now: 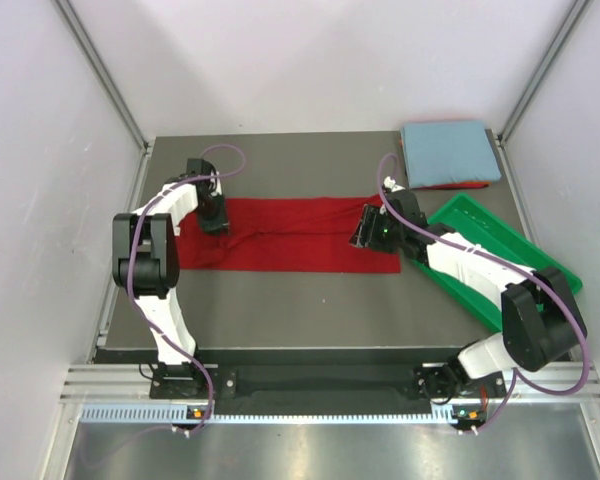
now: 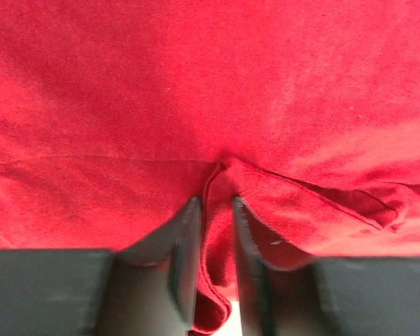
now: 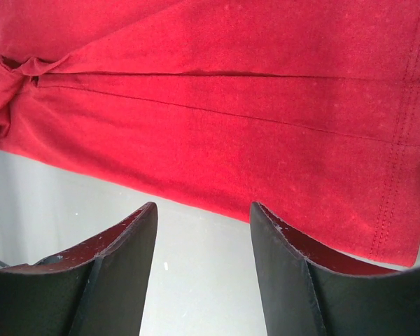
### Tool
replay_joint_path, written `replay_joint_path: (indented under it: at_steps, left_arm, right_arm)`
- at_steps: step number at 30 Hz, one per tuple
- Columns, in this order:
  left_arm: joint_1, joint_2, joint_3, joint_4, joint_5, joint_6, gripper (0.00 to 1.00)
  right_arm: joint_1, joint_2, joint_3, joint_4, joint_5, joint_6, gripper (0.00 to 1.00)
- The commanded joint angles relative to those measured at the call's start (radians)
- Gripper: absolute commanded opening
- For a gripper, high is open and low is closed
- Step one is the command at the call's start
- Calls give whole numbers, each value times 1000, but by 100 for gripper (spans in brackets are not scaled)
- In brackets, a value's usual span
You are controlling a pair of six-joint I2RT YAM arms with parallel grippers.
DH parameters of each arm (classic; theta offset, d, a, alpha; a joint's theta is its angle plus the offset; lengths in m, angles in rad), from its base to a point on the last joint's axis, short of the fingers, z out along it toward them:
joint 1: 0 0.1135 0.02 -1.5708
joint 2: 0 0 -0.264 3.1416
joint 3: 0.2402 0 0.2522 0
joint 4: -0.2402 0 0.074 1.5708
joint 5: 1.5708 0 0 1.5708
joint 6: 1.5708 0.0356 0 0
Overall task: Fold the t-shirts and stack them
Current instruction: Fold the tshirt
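A dark red t-shirt (image 1: 290, 235) lies folded into a long strip across the middle of the table. At its left end my left gripper (image 1: 217, 222) is down on the cloth. In the left wrist view the left gripper (image 2: 215, 208) is closing on a raised fold of the red t-shirt (image 2: 217, 91). My right gripper (image 1: 364, 234) is at the strip's right end. Seen from the right wrist, the right gripper (image 3: 203, 210) is open over bare table, just short of the red t-shirt's (image 3: 231, 105) hem. A folded light blue t-shirt (image 1: 450, 150) lies on another red one (image 1: 442, 186) at the back right.
A green plastic tray (image 1: 520, 245) sits at the right side of the table, partly under my right arm. The grey table top (image 1: 280, 310) shows in front of the red strip. White walls close in the table's sides and back.
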Motion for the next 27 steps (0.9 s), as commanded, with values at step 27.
replay_joint_path:
  at_steps: [27]
  left_arm:
    - [-77,-237,-129,-24,182,17,16]
  right_arm:
    - [88,103,104,91,-36,-11,56]
